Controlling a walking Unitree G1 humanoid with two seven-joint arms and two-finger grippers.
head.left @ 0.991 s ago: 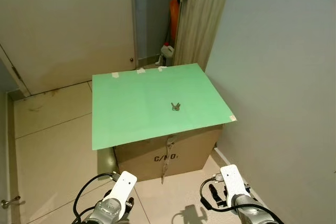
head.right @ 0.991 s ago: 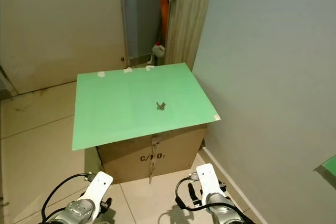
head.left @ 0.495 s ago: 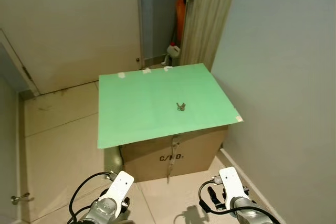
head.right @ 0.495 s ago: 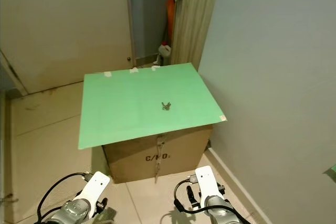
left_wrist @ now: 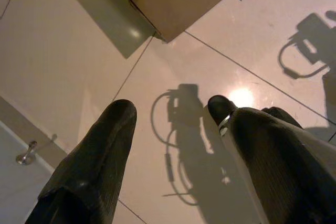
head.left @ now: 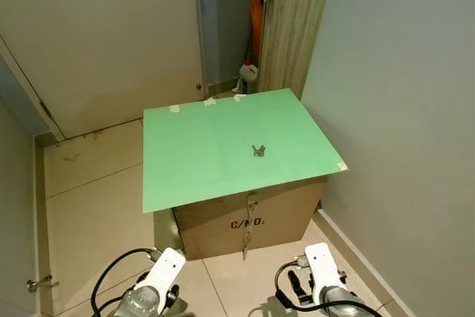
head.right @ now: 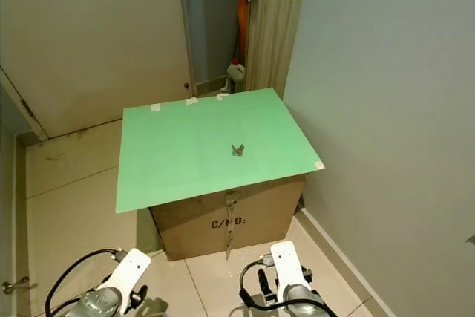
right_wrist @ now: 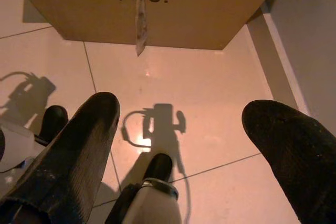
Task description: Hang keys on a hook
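Keys (head.left: 257,151): I see them lying right of centre on the green board (head.left: 193,154) topping the cardboard box (head.left: 282,213). Left gripper (left_wrist: 173,114) and right gripper (right_wrist: 178,114): both hang low over the tiled floor (head.left: 89,206), near side of the box, fingers spread, holding nothing.

Left arm (head.left: 152,295): silver-grey metal forearm capped by a white rounded rectangular wrist housing; a black cable loops out from its left side in a wide arc.

Right arm (head.left: 326,293): matching silver-grey forearm and white wrist housing, with a black cable looping on its left side beside a small black fitting.

Left gripper (left_wrist: 170,114): two long black fingers (left_wrist: 92,166), rounded at the tips, matte and faintly textured (a pale silver edge shows behind one).

Right gripper (right_wrist: 181,114): two long black fingers (right_wrist: 68,156), blunt-tipped, surface lightly speckled.
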